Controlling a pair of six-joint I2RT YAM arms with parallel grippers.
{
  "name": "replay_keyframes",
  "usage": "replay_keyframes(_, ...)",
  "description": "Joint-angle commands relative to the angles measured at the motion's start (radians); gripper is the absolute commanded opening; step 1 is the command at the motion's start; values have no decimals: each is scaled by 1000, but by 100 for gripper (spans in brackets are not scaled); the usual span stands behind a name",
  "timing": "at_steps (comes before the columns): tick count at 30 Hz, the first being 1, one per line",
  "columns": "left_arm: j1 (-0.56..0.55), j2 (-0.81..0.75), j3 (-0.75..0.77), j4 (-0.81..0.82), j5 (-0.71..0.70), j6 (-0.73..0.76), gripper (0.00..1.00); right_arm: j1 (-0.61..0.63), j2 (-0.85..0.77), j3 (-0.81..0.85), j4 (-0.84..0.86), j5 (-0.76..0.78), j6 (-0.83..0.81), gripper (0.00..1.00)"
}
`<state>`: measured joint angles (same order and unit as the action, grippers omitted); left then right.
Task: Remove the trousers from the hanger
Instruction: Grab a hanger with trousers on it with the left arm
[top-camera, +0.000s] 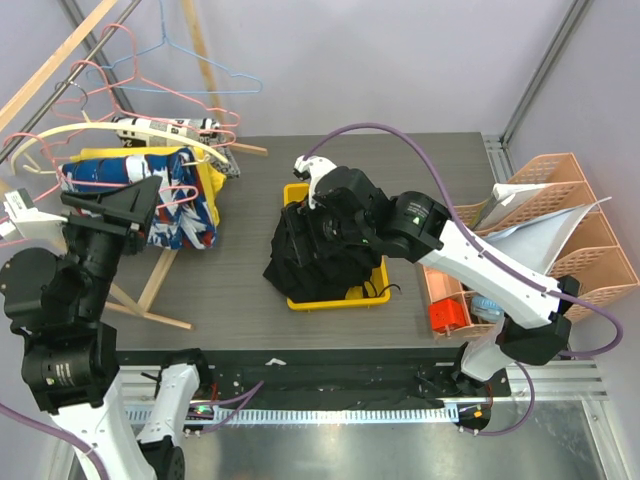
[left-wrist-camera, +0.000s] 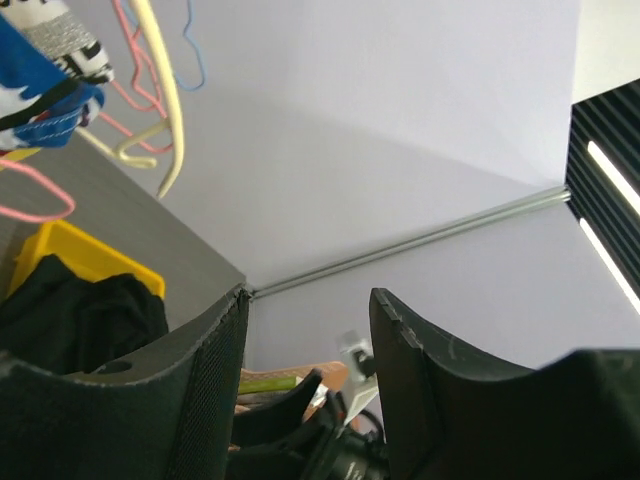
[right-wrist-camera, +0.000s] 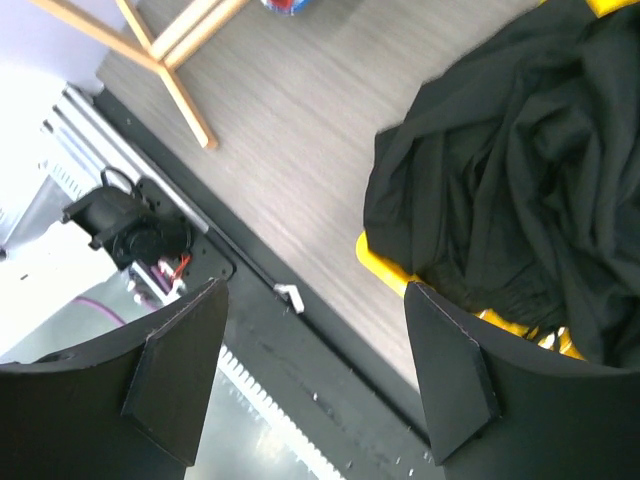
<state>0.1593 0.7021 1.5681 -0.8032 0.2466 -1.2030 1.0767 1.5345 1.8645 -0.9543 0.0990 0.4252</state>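
Right gripper — jaws wide apart, nothing between them, touching nothing. It hangs well above black trousers; it is not reaching into heap. Trousers lie crumpled in yellow bin, spilling over left rim toward table. We see no hanger in folds, cannot rule one out. Left gripper likewise spread and empty, raised clear — aimed at wall, near patterned cloth with pink hanger across it.

Pale lilac walls enclose a grey wood-grain table; an orange file rack stands at 3 o'clock.
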Motion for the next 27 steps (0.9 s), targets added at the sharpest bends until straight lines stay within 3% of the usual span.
replay_keyframes(1,5,82,65,128,17,-37,53,-3,-11,51,-57,-57,56,77)
replay_keyframes(8,3,189,125,137,-194,-6,54,-3,-30,48,-57,-62,63,76)
replay_keyframes(12,-7,272,133,159,-201,77,56,-4,-34,33,-57,-47,43,76)
replay_keyframes(14,-75,312,139,167,-240,114,57,-4,-30,30,-57,-42,34,76)
replay_keyframes(15,-111,318,132,165,-359,164,59,-3,-25,33,-55,-41,29,76)
replay_keyframes(21,-370,332,64,193,-602,230,59,-4,-4,65,-55,-25,-2,76)
replay_keyframes(24,-516,338,29,243,-853,311,59,-6,6,82,-55,-19,-16,77)
replay_keyframes(25,-541,338,14,277,-939,350,59,-6,4,84,-55,-18,-14,77)
replay_keyframes(27,-564,347,-17,344,-969,355,56,-8,3,81,-55,-13,-17,77)
